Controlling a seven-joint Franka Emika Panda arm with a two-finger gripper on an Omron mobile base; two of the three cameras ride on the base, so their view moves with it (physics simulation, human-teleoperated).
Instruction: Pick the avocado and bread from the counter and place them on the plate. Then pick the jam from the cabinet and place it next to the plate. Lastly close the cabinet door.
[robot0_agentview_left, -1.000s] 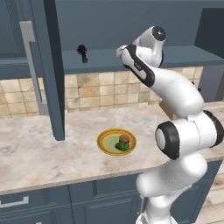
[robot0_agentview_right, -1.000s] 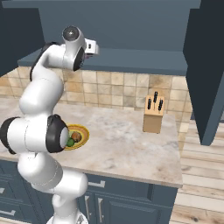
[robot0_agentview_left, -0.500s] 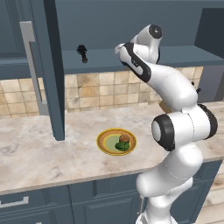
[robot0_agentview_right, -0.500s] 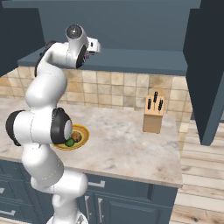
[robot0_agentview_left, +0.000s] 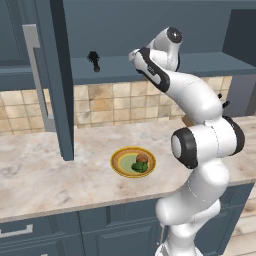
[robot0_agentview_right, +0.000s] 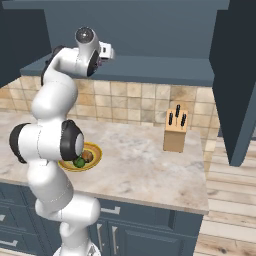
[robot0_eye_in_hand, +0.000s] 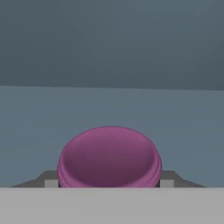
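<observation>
Base views flank arm from behind, share counter (robot0_agentview_left: 45, 175) and plate (robot0_agentview_left: 120, 161) — hand view close on jam (robot0_eye_in_hand: 109, 157).

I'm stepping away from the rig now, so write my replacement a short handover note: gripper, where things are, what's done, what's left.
Gripper: inside the cabinet, jaws on either side of the jam; whether they grip it I cannot tell.
Jam: on the cabinet shelf, not lifted.
Avocado and bread: on the plate on the counter. Done.
Cabinet door: open.
Left: set the jam beside the plate, close the door.
</observation>
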